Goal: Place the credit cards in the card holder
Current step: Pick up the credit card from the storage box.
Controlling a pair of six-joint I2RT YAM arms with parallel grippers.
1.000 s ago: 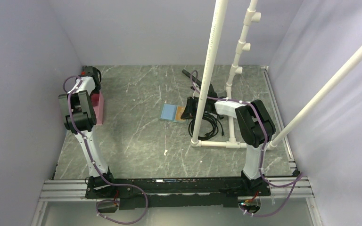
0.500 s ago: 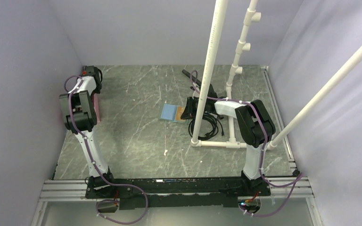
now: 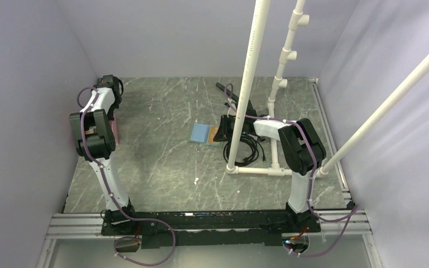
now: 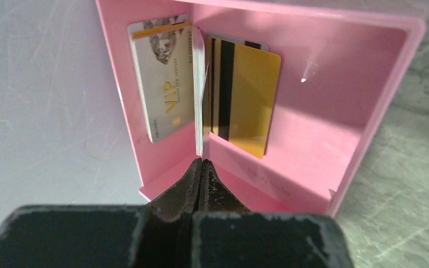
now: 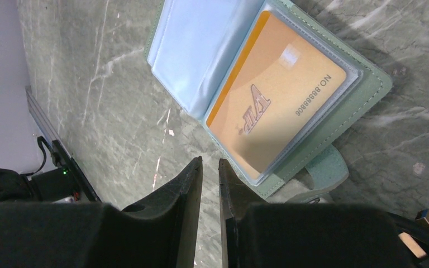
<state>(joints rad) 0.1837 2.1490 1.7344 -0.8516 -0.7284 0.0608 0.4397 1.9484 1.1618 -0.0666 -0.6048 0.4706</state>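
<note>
The credit cards (image 4: pixel 198 89) are stood on edge inside a pink tray (image 4: pixel 335 111), which is set at the left edge of the table (image 3: pixel 162 167), against the side wall (image 3: pixel 28 111). A pale card (image 4: pixel 165 84) marked VIP is leaned on the tray's left wall, a gold card (image 4: pixel 246 100) with a black stripe is seen to the right, and a thin stack is seen edge-on between them. The left gripper (image 4: pixel 201 163) is pressed shut, its tips met right at the lower edge of that stack; whether a card is pinched cannot be told.

The card holder (image 5: pixel 363 95) is laid open near the middle of the table, well apart from the tray, with an orange card (image 5: pixel 279 106) already lodged in a clear sleeve and the pale blue leaves turned up beside it. The right gripper (image 5: pixel 210 164) is held just beside the holder's near edge, close to its tab (image 5: pixel 327 167), jaws slightly parted with nothing between them.

A white pipe frame (image 3: pixel 246 84) and black cables (image 3: pixel 249 146) are placed just right of the holder. Bare table is left between tray and holder and toward the near edge.
</note>
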